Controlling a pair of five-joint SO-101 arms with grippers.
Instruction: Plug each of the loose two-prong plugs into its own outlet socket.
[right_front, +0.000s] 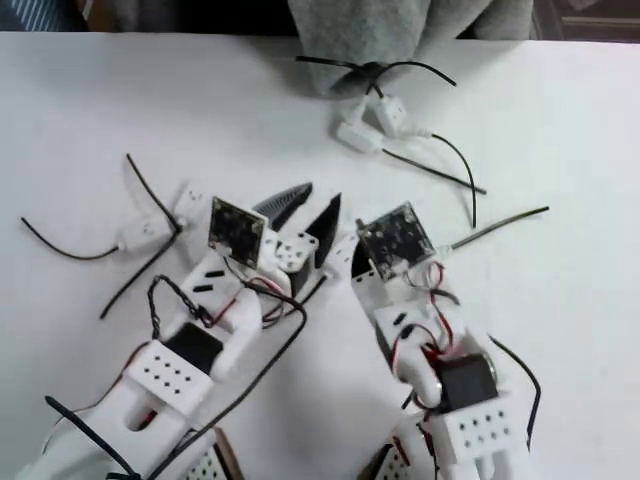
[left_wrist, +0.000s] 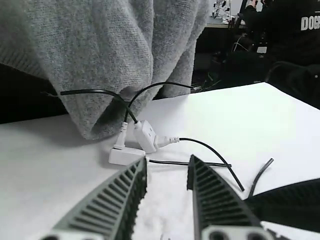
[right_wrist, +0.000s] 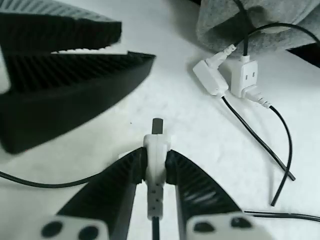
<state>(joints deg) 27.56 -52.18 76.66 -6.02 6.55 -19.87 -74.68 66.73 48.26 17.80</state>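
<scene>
My right gripper (right_wrist: 156, 156) is shut on a white two-prong plug (right_wrist: 157, 142), whose prongs point forward over the table; in the high view this gripper (right_front: 350, 256) sits near the middle. Just left of it my left gripper (right_front: 322, 195) stands open and holds nothing; its own view shows the gripper (left_wrist: 166, 167) facing the far connectors. At the back a white socket block (right_wrist: 245, 75) with two slots lies against a second white connector (right_wrist: 210, 77), both on black cords; the pair (right_front: 375, 125) lies under a grey cloth's edge. Another white connector pair (right_front: 165, 222) lies at the left.
A grey knitted cloth (right_front: 380, 40) hangs over the table's far edge above the back connectors. Black cords (right_front: 455, 170) trail right of them, and a loose cord end (right_front: 500, 225) lies beside the right arm. More cords (right_front: 60, 250) run from the left pair.
</scene>
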